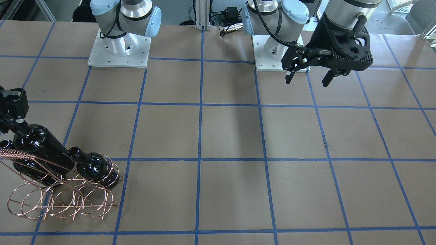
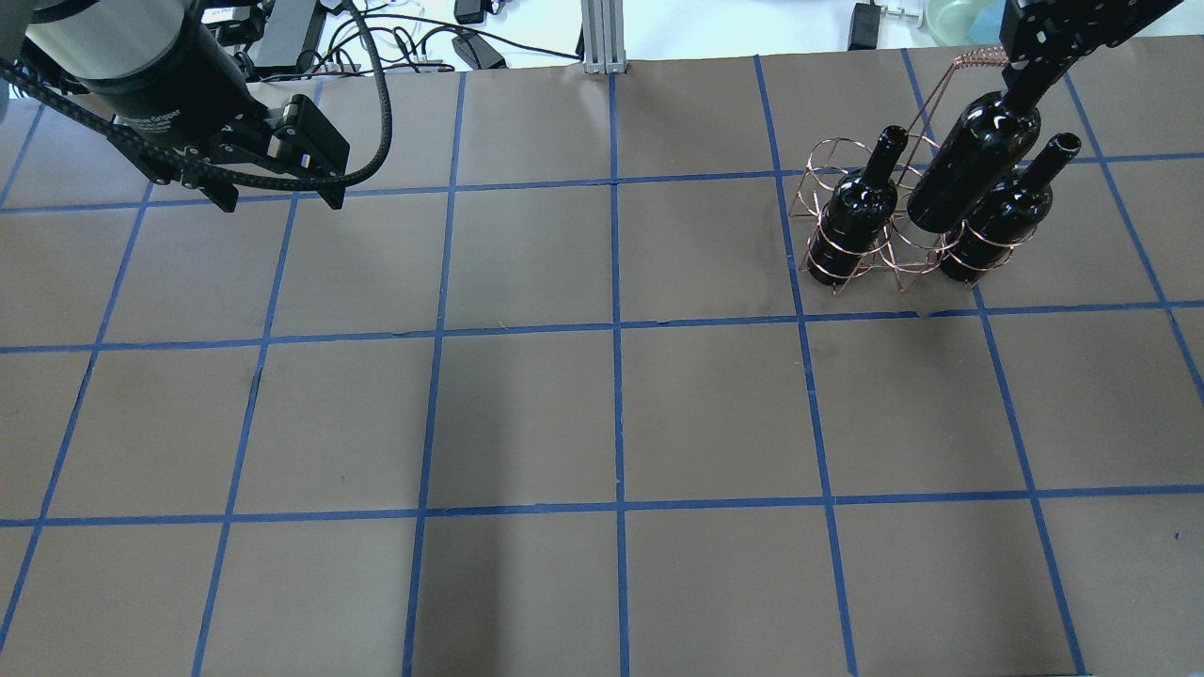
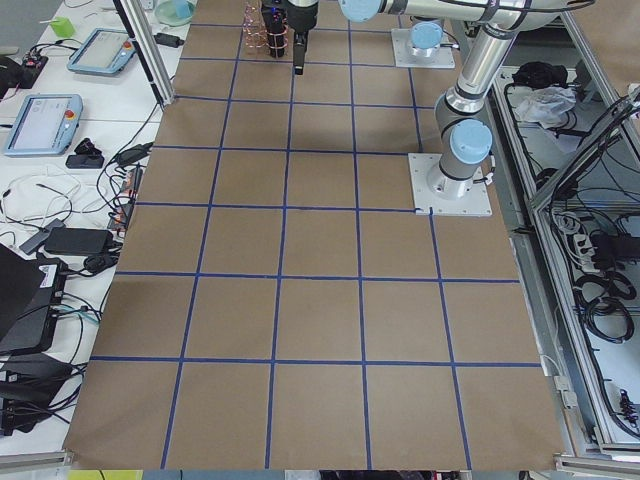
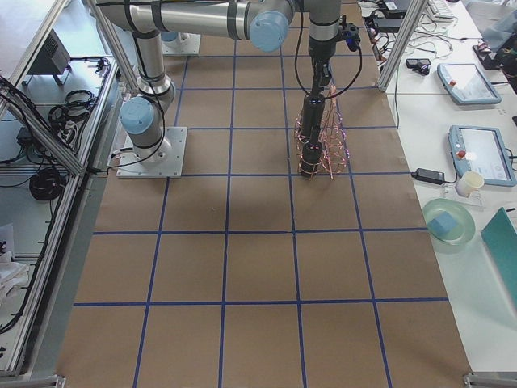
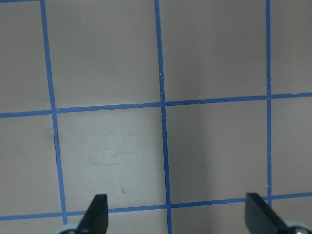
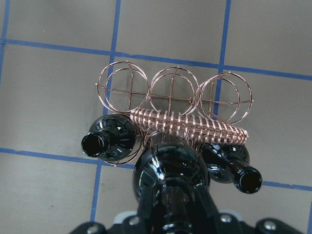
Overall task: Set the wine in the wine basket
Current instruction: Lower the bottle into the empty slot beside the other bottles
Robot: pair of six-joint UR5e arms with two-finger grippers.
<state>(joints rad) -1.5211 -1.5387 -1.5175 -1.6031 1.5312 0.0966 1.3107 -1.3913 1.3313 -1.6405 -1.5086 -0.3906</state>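
1. The right end effector is clamped on the neck of the wine, holding it upright over the basket, above the middle ring of the row nearer the robot.
2. Two more bottles already sit in that row's outer rings, one close on each side of the wine. The three rings on the basket's side away from the robot hold nothing.
3. I can't tell whether the wine's base has entered the top ring yet.
4. To seat it well, I'd centre the base on the ring, keep it plumb and lower slowly. That way the glass shouldn't knock its neighbours or snag the thin wire and drag the basket.
5. The twisted handle runs just beside the shoulder, so watch it.
6. Let go only once the base rests.
7. The left end effector hangs well away from the basket, fingers spread wide, holding nothing.
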